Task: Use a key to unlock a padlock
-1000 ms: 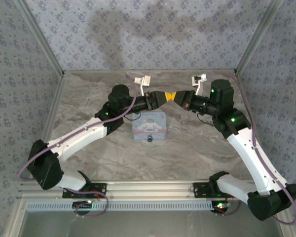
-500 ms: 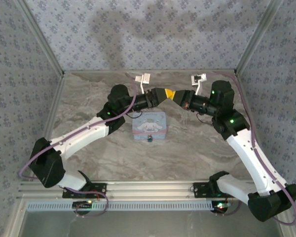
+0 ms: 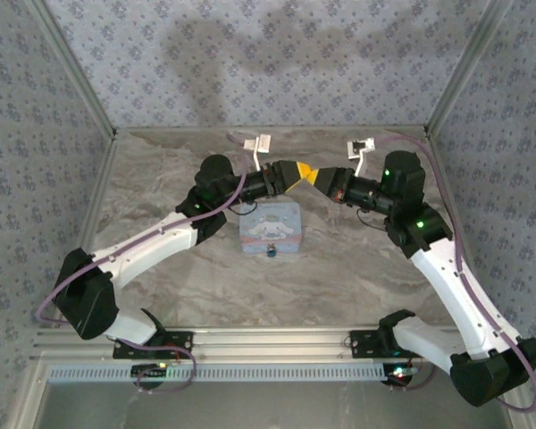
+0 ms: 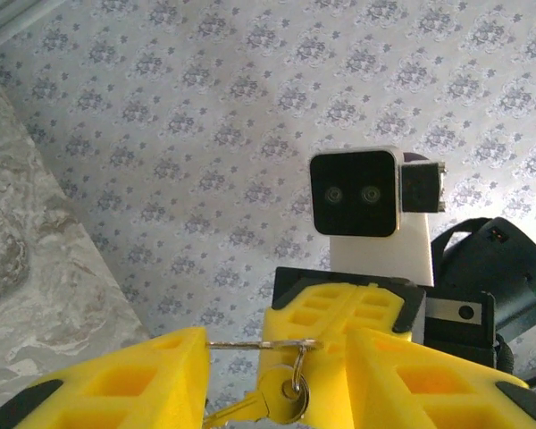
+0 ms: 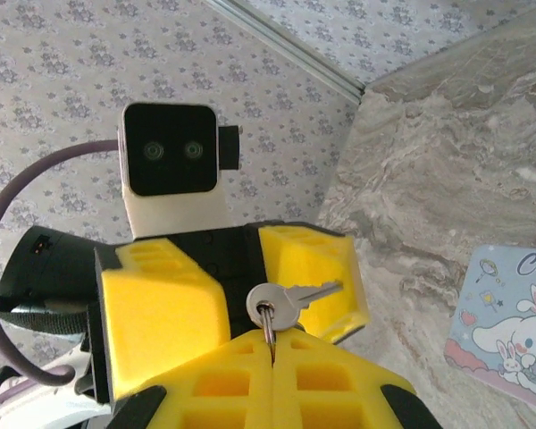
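My right gripper (image 3: 314,176) (image 5: 272,347) is shut on a thin key ring (image 5: 268,323), held high over the table. A small silver key (image 5: 290,299) (image 4: 266,404) dangles from that ring. Facing it, my left gripper (image 3: 298,172) (image 4: 277,357) stands open, its yellow fingers (image 4: 116,384) on either side of the ring and key. Seen edge-on in the left wrist view, the ring (image 4: 263,343) reaches the inner face of one left finger. The tiny dark padlock (image 3: 272,251) sits on the table at the front edge of the pale blue tin (image 3: 271,225) (image 5: 509,331).
The grey marbled table (image 3: 357,259) is boxed in by patterned walls (image 3: 277,63) with aluminium posts (image 3: 464,63) at the back corners. Both arms bend inward above the table's far half, over the tin.
The two grippers, touching tip to tip a second ago, still meet there now. The right arm has barely moved, and the left fingers have closed a little.
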You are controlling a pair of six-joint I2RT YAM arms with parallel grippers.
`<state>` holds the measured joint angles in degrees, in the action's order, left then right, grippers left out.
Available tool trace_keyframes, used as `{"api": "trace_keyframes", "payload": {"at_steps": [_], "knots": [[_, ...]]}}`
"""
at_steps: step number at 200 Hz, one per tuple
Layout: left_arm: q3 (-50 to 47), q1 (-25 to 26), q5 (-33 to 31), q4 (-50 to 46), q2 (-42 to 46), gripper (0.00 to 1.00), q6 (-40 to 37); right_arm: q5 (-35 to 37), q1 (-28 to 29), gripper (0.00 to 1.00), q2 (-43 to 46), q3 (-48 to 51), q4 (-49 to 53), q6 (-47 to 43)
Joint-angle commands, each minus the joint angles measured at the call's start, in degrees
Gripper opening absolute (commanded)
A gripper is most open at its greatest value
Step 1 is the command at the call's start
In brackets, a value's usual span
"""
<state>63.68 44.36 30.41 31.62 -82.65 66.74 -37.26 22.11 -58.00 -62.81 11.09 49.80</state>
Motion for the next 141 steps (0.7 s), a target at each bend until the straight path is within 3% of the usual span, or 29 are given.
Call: {"api": "trace_keyframes", "payload": {"at_steps": [1, 31, 42, 76, 126, 141], "knots": [[0.5, -0.2, 0.2, 3.6, 0.4, 0.41, -0.5, -1.8, 0.2, 0.0, 0.8, 1.4, 0.5, 0.6], [0.4, -0.1, 0.0, 4.4, 0.1, 0.4, 0.1, -2.2, 0.1, 0.0, 0.8, 1.8, 0.6, 0.1], [0.6, -0.1, 0.3, 4.8, -0.1, 0.34, 0.4, -2.3, 0.1, 0.0, 0.7, 2.1, 0.6, -0.1], [0.7, -0.1, 0.6, 4.9, 0.0, 0.26, 0.6, -2.5, -0.1, 0.0, 0.2, 2.4, 0.8, -0.5], [0.7, 0.2, 1.3, 3.4, -0.5, 0.24, 0.1, -2.4, -1.0, 0.0, 0.3, 2.1, 0.7, -0.7], [0.5, 0.4, 1.3, 2.9, -0.6, 0.29, -0.3, -2.7, -1.4, 0.0, 0.5, 1.9, 0.5, -0.7]]}}
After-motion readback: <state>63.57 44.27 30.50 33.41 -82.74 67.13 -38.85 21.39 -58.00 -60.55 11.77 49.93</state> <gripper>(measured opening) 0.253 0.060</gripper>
